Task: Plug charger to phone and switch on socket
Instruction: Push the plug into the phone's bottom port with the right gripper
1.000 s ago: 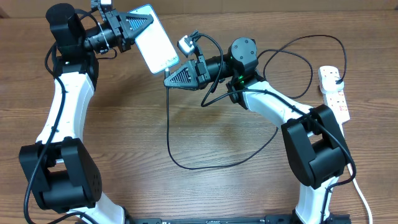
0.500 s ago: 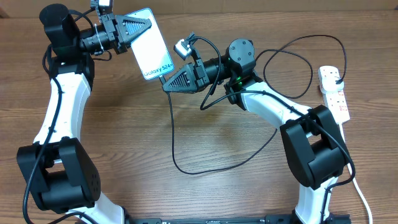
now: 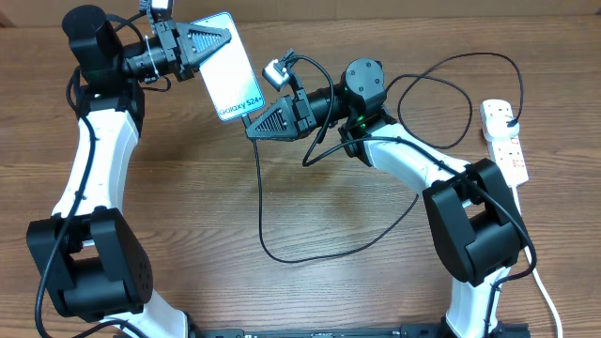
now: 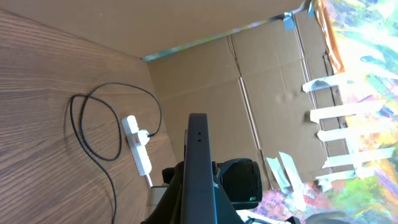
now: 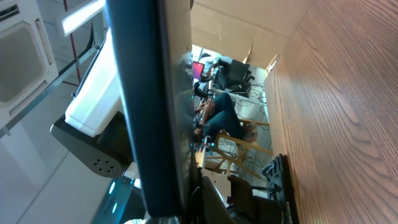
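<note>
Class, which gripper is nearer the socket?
Right. The right gripper, holding the charger, is mid-table, well short of the socket; the left gripper, holding the phone, is farther away still.

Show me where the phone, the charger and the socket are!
phone (image 3: 230, 80): overhead view, middle of its lit screen.
charger (image 3: 256, 188): overhead view, straight stretch of its thin black cable.
socket (image 3: 507, 145): overhead view, middle of the white strip.
</note>
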Robot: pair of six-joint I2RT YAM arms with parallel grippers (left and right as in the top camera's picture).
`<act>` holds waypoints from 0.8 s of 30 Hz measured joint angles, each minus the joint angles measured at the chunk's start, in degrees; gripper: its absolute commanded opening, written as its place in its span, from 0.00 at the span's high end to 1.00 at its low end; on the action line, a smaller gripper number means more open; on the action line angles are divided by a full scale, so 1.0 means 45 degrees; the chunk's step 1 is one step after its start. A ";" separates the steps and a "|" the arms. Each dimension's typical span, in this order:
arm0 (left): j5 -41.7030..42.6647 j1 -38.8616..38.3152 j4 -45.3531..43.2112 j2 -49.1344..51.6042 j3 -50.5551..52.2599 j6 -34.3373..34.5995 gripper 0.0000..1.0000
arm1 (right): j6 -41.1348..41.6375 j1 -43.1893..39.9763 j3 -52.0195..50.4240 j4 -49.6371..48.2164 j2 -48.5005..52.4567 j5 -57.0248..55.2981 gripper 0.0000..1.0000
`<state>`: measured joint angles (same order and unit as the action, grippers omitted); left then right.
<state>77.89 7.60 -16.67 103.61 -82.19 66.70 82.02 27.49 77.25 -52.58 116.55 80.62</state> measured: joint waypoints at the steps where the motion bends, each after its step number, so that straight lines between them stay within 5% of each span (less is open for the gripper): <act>1: -0.0015 -0.0015 -0.0015 0.0000 0.0000 -0.0058 0.96 | -0.0005 0.0000 -0.0005 0.0010 0.0000 -0.0005 0.96; 24: -0.0019 -0.0029 -0.0019 0.0000 -0.0005 -0.0291 0.96 | 0.0010 0.0000 -0.0005 0.0019 0.0000 -0.0053 0.96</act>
<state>77.80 7.46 -16.75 103.61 -82.21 65.39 82.06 27.49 77.23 -52.49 116.55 80.38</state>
